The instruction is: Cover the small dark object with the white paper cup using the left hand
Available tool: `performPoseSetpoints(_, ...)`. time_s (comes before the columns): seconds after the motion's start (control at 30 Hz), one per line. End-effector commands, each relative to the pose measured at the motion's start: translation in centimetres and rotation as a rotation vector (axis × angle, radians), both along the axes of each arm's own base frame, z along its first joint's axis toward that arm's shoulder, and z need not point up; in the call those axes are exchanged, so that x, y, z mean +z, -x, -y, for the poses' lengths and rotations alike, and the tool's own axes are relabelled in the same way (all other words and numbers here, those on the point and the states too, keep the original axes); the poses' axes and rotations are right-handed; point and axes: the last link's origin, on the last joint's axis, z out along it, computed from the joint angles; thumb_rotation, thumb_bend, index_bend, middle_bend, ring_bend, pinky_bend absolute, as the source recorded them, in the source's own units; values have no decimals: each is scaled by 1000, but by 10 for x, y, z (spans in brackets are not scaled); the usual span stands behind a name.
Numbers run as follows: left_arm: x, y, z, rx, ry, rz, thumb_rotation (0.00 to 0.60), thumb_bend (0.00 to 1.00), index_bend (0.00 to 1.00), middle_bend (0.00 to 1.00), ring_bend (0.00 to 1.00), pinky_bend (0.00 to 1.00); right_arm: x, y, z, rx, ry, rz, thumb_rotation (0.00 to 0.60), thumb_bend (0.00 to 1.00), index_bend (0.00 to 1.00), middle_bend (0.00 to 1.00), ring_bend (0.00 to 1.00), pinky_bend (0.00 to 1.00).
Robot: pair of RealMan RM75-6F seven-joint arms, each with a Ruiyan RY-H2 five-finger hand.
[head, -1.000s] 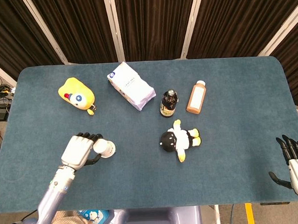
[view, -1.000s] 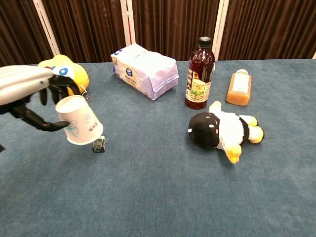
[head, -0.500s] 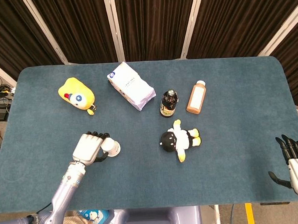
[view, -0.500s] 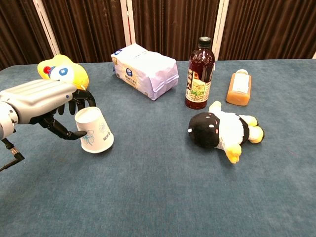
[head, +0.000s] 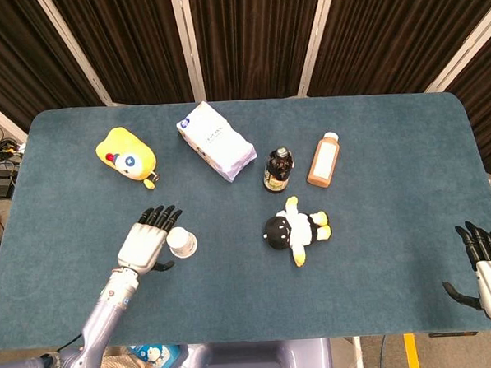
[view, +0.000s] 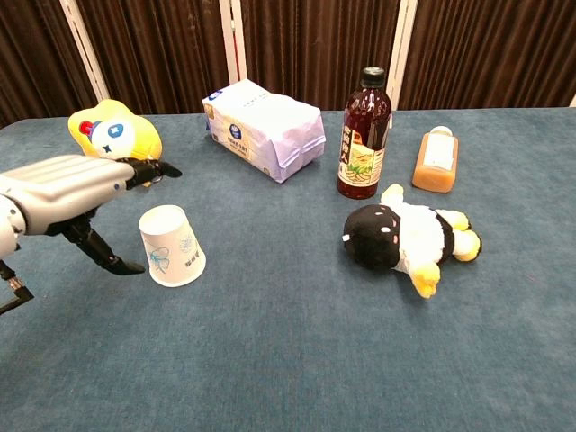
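Note:
The white paper cup (view: pixel 170 246) stands upside down on the blue tabletop (view: pixel 297 342), its base up, and also shows from above as the cup (head: pixel 181 242). No small dark object is in sight; the spot where it lay is under the cup. My left hand (view: pixel 76 189) is beside the cup on its left, fingers spread and off it, with the thumb low near the cup's rim. In the head view the left hand (head: pixel 147 242) lies just left of the cup. My right hand (head: pixel 486 262) hovers over the table's right front corner, fingers spread, holding nothing.
A yellow plush toy (head: pixel 126 155) sits behind the left hand. A white packet (head: pixel 215 141), a dark bottle (head: pixel 278 170) and an orange bottle (head: pixel 323 159) stand toward the back of the table. A black-and-white plush (head: pixel 296 228) lies right of the cup.
The left hand carried the tilted cup over the small dark object, set it down mouth-down on it, then spread its fingers and let go. The right hand stayed still.

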Motion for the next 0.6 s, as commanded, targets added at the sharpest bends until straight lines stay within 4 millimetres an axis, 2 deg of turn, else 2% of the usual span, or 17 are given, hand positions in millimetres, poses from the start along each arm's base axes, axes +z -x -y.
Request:
performPoseSetpoints(0.03, 19, 4, 8, -2, -34, 32, 600, 132, 43, 22, 35, 104, 0, 0, 0, 0, 1, -1, 600, 237, 0, 0, 0, 0)
performPoseSetpoints(0.17, 44, 16, 21, -7, -82, 39, 600, 130, 34, 11, 35, 104, 0, 0, 0, -1, 1, -4, 600, 237, 0, 0, 0, 0)
performPoseSetpoints(0.37, 92, 56, 55, 46, -163, 29, 600, 100, 21, 0, 0, 78, 0, 0, -1, 2, 4, -13, 600, 236, 0, 0, 0, 0)
performPoseSetpoints(0.6, 129, 99, 85, 125, -256, 18, 600, 67, 0, 0, 0, 8, 0, -1, -1, 7, 10, -22, 600, 236, 0, 0, 0, 0)
